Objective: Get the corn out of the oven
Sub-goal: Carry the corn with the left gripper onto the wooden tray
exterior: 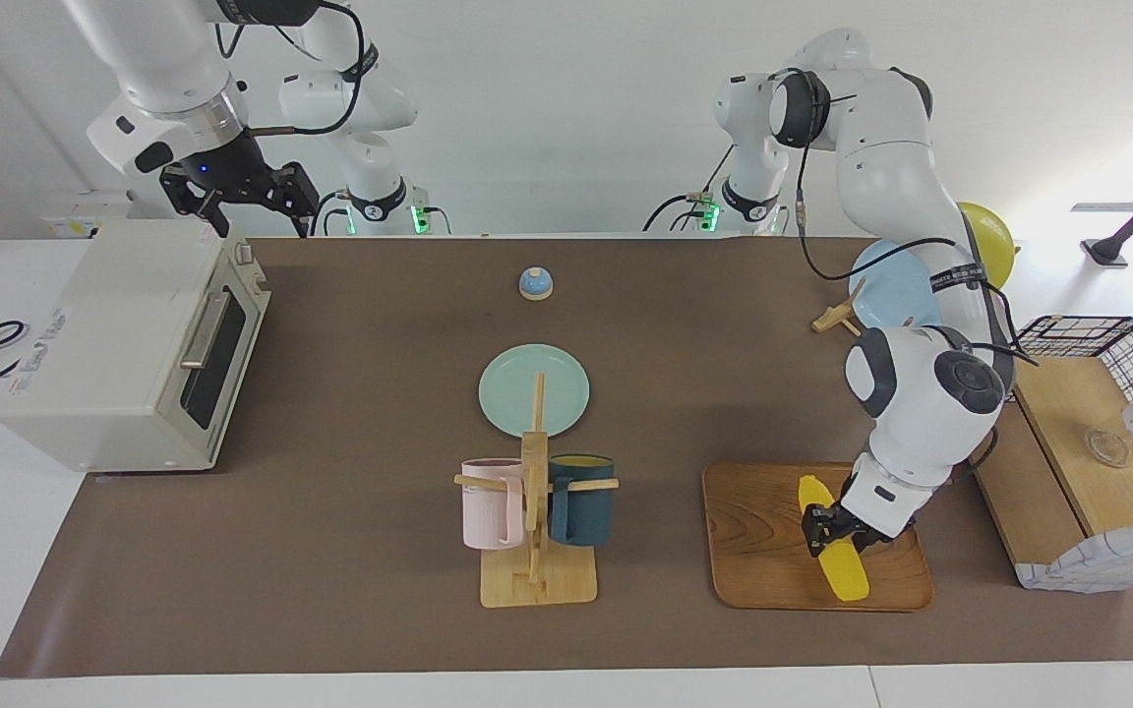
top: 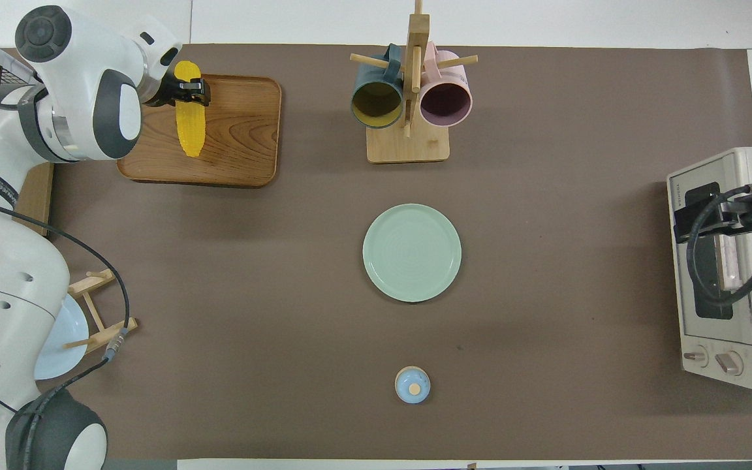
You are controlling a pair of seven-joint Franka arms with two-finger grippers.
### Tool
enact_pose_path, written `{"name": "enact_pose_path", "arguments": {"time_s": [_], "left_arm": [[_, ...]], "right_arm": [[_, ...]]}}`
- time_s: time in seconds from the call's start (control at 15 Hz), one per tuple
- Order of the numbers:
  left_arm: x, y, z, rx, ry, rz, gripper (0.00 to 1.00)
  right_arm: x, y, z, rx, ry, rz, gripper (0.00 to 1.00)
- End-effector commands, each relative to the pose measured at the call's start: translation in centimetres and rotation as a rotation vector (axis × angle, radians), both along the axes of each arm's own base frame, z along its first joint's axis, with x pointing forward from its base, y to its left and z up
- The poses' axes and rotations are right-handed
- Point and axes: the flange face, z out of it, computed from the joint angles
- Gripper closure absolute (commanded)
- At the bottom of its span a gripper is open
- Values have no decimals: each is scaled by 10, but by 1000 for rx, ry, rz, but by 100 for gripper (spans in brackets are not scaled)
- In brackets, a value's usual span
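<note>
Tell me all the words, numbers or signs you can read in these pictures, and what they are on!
"TOSHIBA", I think: small grey letters along the oven door's edge, hard to make out.
Red warning triangle sticker by the oven's knobs: its words are too small to read.
Dark slanted writing on the oven's top: too blurred to read.
Lettering on the left arm's black strap: too small to read.

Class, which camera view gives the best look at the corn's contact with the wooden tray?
The facing view: there the corn slants over the wooden tray, gripped by the left gripper, its lower tip near the wood. The overhead view shows the corn along its length, but not its height above the tray.
</note>
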Motion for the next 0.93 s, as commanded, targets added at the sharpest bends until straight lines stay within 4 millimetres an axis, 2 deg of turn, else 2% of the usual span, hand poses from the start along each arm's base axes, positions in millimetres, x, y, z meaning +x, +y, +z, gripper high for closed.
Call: {"name": "enact_pose_path", "arguments": {"time_s": [0.0, 0.07, 0.27, 0.47, 0.6, 0.87], "left_arm": [[-9, 4, -8, 8, -9, -47, 58], [-10, 5, -10, 11, 1, -48, 1], [-12, 7, 2, 12, 12, -47, 0], [-19, 13, 39, 6, 30, -33, 0], [-29, 31, 84, 2, 42, 1, 0], [-70, 64, 177, 23, 133, 29, 0]], "right_arm": [[5, -12, 0, 16, -6, 3, 0], [6, -13, -1, 16, -9, 1, 0], [7, -20, -1, 30, -9, -12, 0], [7, -21, -1, 30, -9, -13, 0], [6, -19, 0, 29, -7, -10, 0], [9, -32, -9, 33, -22, -34, 0]]}}
